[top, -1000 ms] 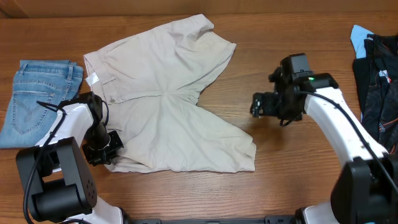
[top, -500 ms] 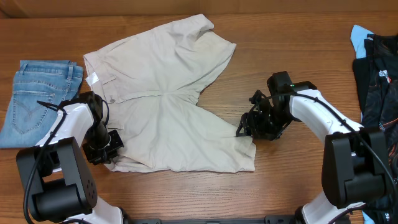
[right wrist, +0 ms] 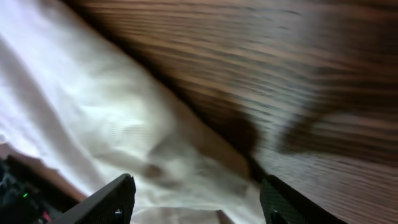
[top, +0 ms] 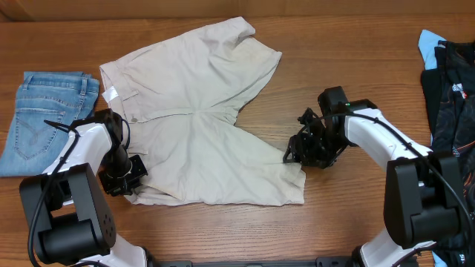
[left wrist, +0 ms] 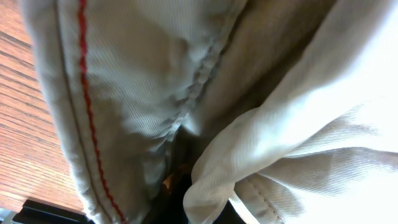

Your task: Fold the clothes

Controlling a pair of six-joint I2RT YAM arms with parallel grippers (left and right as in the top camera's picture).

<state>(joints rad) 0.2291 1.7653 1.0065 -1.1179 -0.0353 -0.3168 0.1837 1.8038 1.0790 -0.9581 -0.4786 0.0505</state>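
On our table (top: pixel 349 44), beige shorts (top: pixel 200 96) lie spread centrally, folded jeans (top: pixel 44 111) left, dark garments (top: pixel 449 96) right. The right gripper (right wrist: pixel 196 186) gapes, 2 fingers astride the hem. Cloth smothers the left wrist camera, but the left gripper (top: pixel 122 185) is nearly shut on the shorts.

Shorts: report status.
Left claw shut on shorts, waist corner. Right claw open at leg hem. Shorts spread, unfolded. Jeans, dark clothes lie apart.

Bare table (top: pixel 371 52) between shorts (top: pixel 200 111) and dark clothes (top: pixel 451 89)
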